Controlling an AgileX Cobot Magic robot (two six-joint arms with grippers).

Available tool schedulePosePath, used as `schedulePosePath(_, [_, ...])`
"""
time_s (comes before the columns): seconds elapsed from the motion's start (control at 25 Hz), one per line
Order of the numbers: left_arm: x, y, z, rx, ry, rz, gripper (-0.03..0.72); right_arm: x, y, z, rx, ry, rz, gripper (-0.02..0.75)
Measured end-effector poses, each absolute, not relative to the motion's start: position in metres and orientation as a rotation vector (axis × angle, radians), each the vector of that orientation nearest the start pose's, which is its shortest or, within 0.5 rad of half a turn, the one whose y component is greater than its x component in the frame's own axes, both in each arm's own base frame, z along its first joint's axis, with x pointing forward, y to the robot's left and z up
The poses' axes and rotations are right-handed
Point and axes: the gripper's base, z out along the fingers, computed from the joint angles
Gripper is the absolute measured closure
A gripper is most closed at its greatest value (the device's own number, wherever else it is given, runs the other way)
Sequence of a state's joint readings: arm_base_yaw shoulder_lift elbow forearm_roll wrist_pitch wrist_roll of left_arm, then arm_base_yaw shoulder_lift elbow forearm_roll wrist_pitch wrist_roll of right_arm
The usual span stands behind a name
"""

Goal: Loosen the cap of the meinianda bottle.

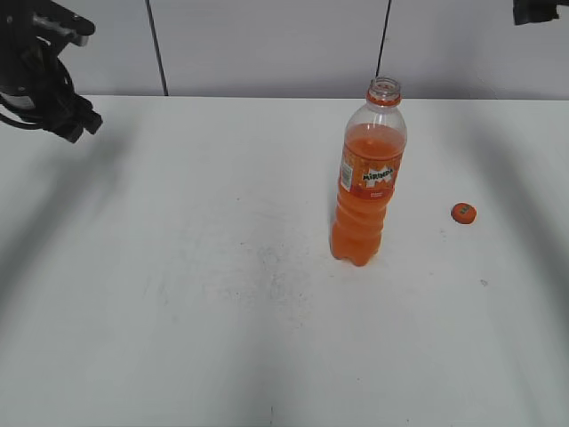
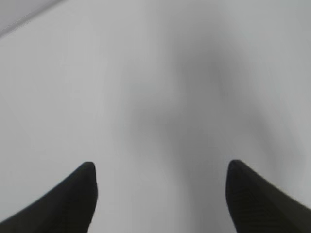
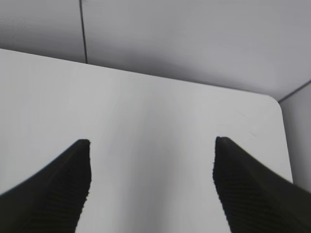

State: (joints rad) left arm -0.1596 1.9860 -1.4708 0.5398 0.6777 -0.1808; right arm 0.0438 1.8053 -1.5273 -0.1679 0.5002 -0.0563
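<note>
Exterior view: the meinianda bottle (image 1: 366, 178) stands upright right of the frame's centre on the white table (image 1: 178, 267), its long axis vertical and its open mouth pointing up. Its orange label reads "Mirinda"; the smaller print below is too fine to read. The cap (image 1: 463, 213) is off, lying flat on the table at the right, well apart from the bottle, top face up with dark print that I cannot make out. Part of the left arm (image 1: 44, 71) shows in the upper left corner.

Left wrist view: the left gripper (image 2: 160, 170) has its two dark fingers spread wide over bare, blurred table, holding nothing.

Right wrist view: the right gripper (image 3: 151, 145) is likewise spread wide and empty, above the table's far edge near a grey wall (image 3: 194, 39)
</note>
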Motion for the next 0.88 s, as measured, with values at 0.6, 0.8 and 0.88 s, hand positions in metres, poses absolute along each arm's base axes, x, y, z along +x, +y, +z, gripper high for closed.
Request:
schedulePosePath(0.6, [0.393, -0.006, 0.363, 0.262, 2.64, 0.283, 0.19, 0.379, 0.012, 0.409, -0.125, 2.504, -0.014, 0.15])
schedulePosePath(0.8, [0.355, -0.003, 0.384, 0.244, 2.611, 0.255, 0.19, 0.338, 0.013, 0.43, -0.178, 2.463, 0.003, 0.15])
schedulePosePath(0.88, [0.331, -0.003, 0.383, 0.246, 2.629, 0.24, 0.19, 0.312, 0.013, 0.424, -0.198, 2.494, 0.001, 0.15])
